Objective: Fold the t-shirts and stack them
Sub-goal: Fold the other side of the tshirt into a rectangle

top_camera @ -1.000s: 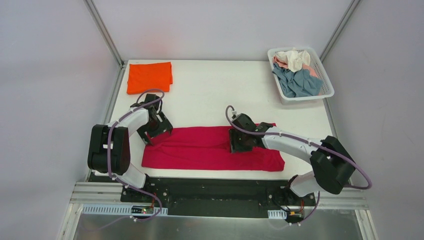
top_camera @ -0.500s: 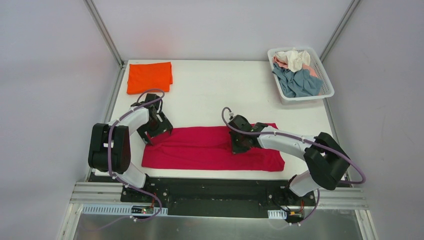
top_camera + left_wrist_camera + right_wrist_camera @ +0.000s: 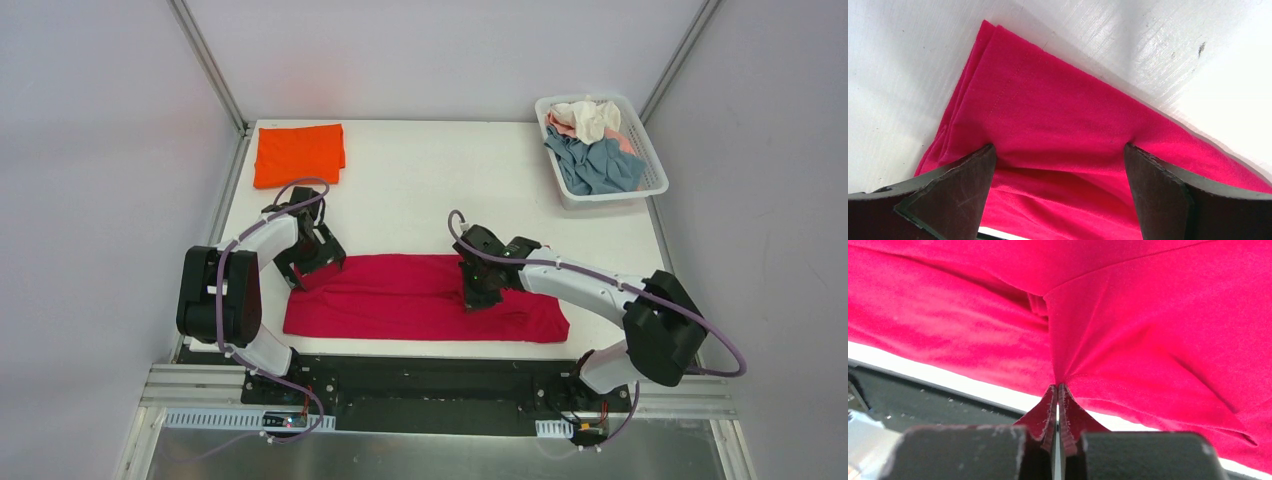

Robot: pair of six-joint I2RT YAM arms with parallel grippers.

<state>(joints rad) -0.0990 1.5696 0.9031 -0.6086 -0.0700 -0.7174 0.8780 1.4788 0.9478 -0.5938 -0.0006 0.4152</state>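
Two grippers at a crimson red soft cloth t-shirt (image 3: 400,295) folded into a long band on the white bench (image 3: 430,180).

The band lies along the bench's near edge. The left gripper (image 3: 1060,155) stands at its left end, fingers spread wide with the tips down on the cloth. The right gripper (image 3: 1057,390) is pinched tight on a raised ridge of the red cloth right of its middle. A folded bright orange cloth t-shirt (image 3: 298,153) lies in the far left corner. Far right, a white slatted plastic basket (image 3: 610,197) holds crumpled grey-blue (image 3: 600,165) and cream (image 3: 590,117) shirts.
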